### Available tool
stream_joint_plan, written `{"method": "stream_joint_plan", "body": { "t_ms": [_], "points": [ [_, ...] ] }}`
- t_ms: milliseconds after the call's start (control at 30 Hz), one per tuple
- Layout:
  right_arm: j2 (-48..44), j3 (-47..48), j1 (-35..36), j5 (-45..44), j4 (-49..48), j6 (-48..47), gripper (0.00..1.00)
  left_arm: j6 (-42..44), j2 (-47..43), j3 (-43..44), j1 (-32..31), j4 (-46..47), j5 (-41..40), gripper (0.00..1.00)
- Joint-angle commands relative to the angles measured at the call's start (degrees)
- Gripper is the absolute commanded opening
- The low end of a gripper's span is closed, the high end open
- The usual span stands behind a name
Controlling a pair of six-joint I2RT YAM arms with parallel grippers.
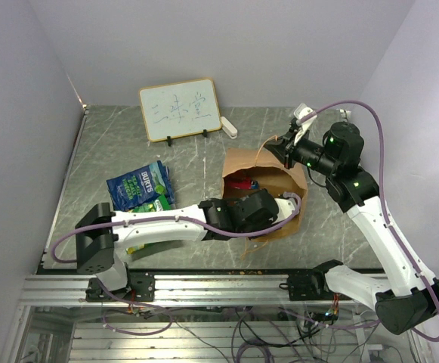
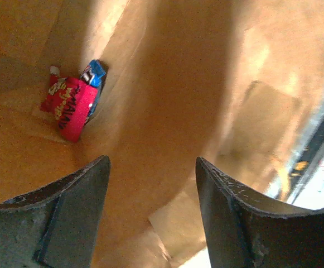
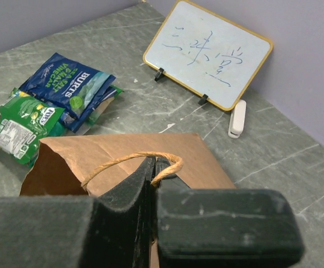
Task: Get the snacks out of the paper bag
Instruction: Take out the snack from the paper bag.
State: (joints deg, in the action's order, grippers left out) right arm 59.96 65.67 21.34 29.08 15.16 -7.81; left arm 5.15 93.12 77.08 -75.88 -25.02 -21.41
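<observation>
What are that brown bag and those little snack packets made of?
The bag looks like matte brown kraft paper: creased, with a twisted paper-cord handle. The snack packets seem to be glossy printed plastic film, judging by their sheen and crinkles.

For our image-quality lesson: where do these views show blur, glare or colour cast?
Left wrist: orange cast inside the brown kraft paper bag, red-pink shiny packet fairly sharp, right side blurred, white glare lower right. Right wrist: white framed board sharp, evenly lit.
</observation>
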Motion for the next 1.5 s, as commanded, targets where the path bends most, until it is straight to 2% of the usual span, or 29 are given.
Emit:
{"method": "stream_joint_plan", "body": {
  "t_ms": [0,367,567,767,967,1467],
  "points": [
    [0.3,2.4,0.3,-0.5,0.9,-0.6,0.0,6.5,3.0,0.2,2.9,5.4,-3.2,0.72],
    [-0.2,2.8,0.3,-0.4,2.0,-0.9,0.0,8.1,16.2,6.1,10.7,5.0,-6.7,0.64],
    [-0.2,3.0,0.3,0.0,1.7,-0.9,0.0,10.9,20.4,9.5,12.3,4.5,-8.5,0.71],
    [0.2,4.1,0.3,0.4,2.2,-1.0,0.0,11.4,25.9,14.9,12.9,2.0,-11.2,0.74],
    [-0.2,3.9,0.3,0.2,2.0,-0.8,0.0,11.8,27.5,16.3,13.4,1.6,-14.6,0.68],
    [-0.2,3.7,0.3,1.0,0.9,-0.1,0.0,13.3,32.4,21.9,14.7,-3.9,-18.6,0.8]
  ]
}}
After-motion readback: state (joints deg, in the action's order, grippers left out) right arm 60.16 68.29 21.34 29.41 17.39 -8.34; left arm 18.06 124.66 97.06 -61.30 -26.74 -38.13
